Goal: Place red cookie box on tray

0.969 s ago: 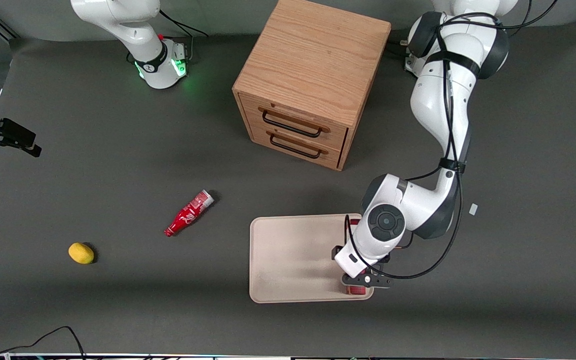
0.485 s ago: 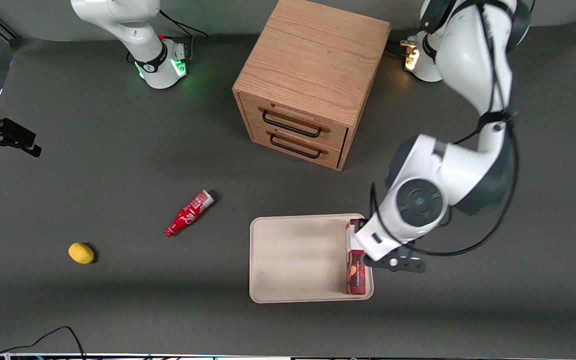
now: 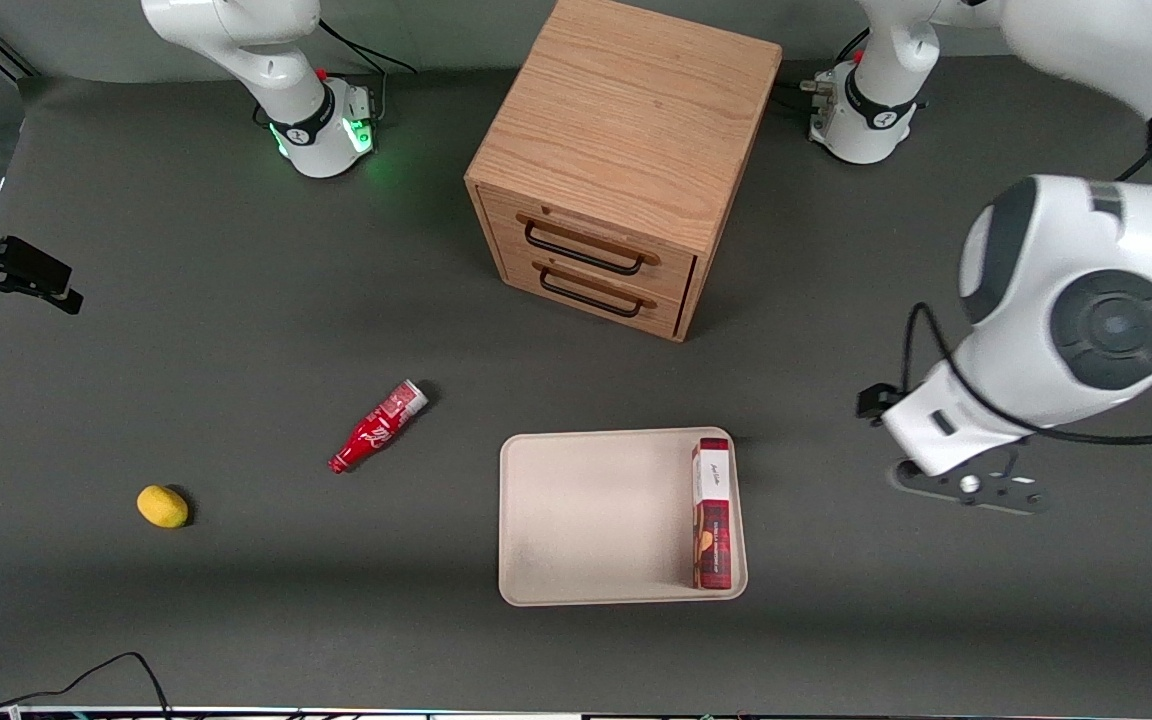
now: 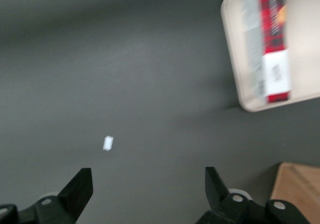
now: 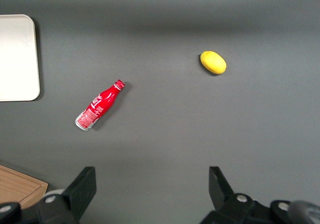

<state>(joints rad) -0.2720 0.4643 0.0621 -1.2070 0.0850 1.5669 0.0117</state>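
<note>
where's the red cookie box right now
The red cookie box lies flat in the tray, along its rim nearest the working arm; the open gripper hangs apart.

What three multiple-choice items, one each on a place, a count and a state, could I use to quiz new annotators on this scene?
1. Where does the red cookie box lie?
A. On the tray, along the rim nearest the working arm's end of the table
B. On top of the wooden drawer cabinet
C. On the table beside the lemon

2. How many drawer handles show on the wooden drawer cabinet?
A. One
B. Two
C. Four

3. What is the state of the left gripper?
A. Shut on the box
B. Shut on the soda bottle
C. Open, holding nothing, above bare table away from the tray

Key: 1 A, the box rests inside the tray's rim; 2 B, two dark handles, one above the other; 3 C, the wrist view shows its fingers wide apart with nothing between them.
</note>
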